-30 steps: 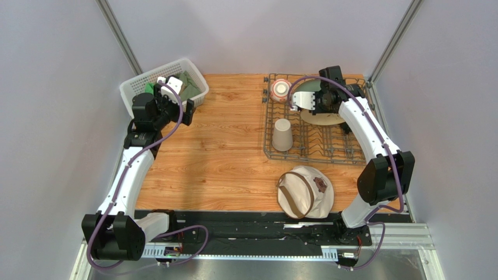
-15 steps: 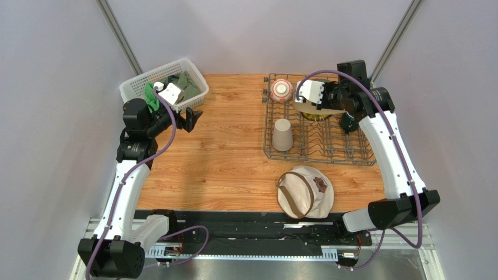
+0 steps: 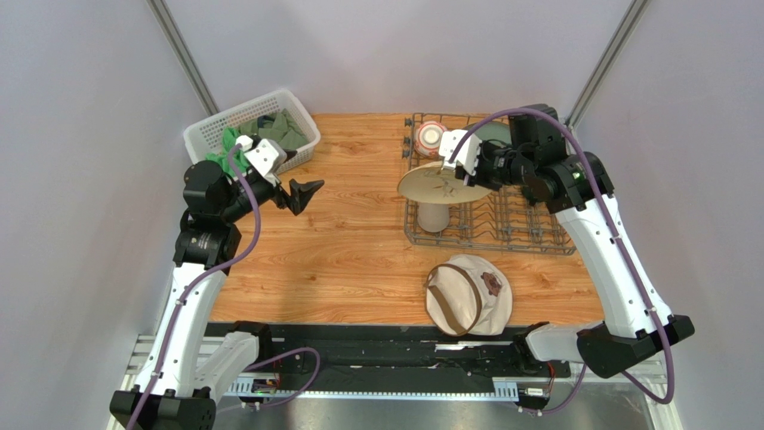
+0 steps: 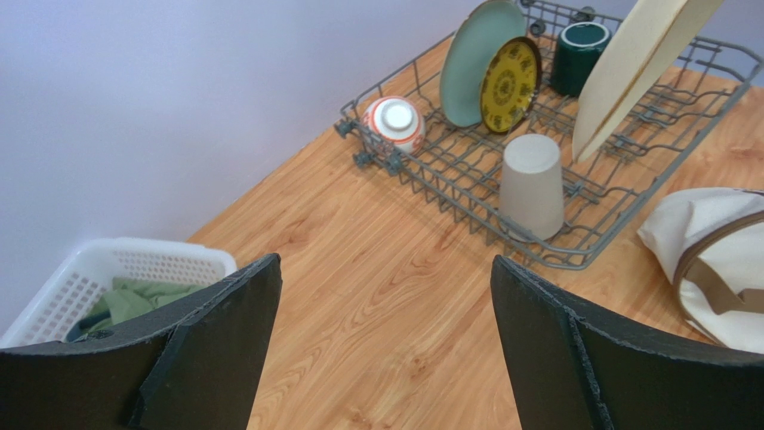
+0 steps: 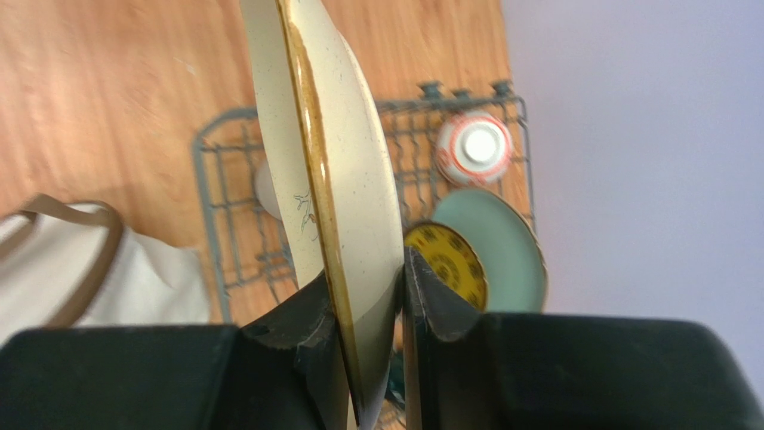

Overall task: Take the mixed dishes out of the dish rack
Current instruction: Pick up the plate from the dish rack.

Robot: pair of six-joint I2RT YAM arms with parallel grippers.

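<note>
Right gripper (image 5: pixel 369 305) pinched on the rim of the cream plate with bird drawing (image 3: pixel 438 185). Plate is tilted, held above the left end of the dish rack (image 3: pixel 538 235), over the upturned beige tumbler (image 4: pixel 532 184). Left gripper (image 4: pixel 386 340) has fingers wide with nothing between them, over the table (image 3: pixel 341 242) near the white basket (image 3: pixel 211 134). Patterned bowl (image 4: pixel 394 121), pale green plate (image 4: pixel 475 58), small yellow-patterned plate (image 4: pixel 508 83) and dark green mug (image 4: pixel 578 54) sit in the rack.

From above, only part of the beige tumbler (image 3: pixel 435 219) showing, rest hidden under the cream plate (image 3: pixel 444 185) held out from the right gripper (image 3: pixel 455 164); drawing too small to read. In the right wrist view, plate cut off at the top edge. Behind one finger of the left gripper (image 4: pixel 384 264), half-hidden white basket (image 4: pixel 134 262); off to its right, hat (image 4: pixel 708 251) cut by the edge.
</note>
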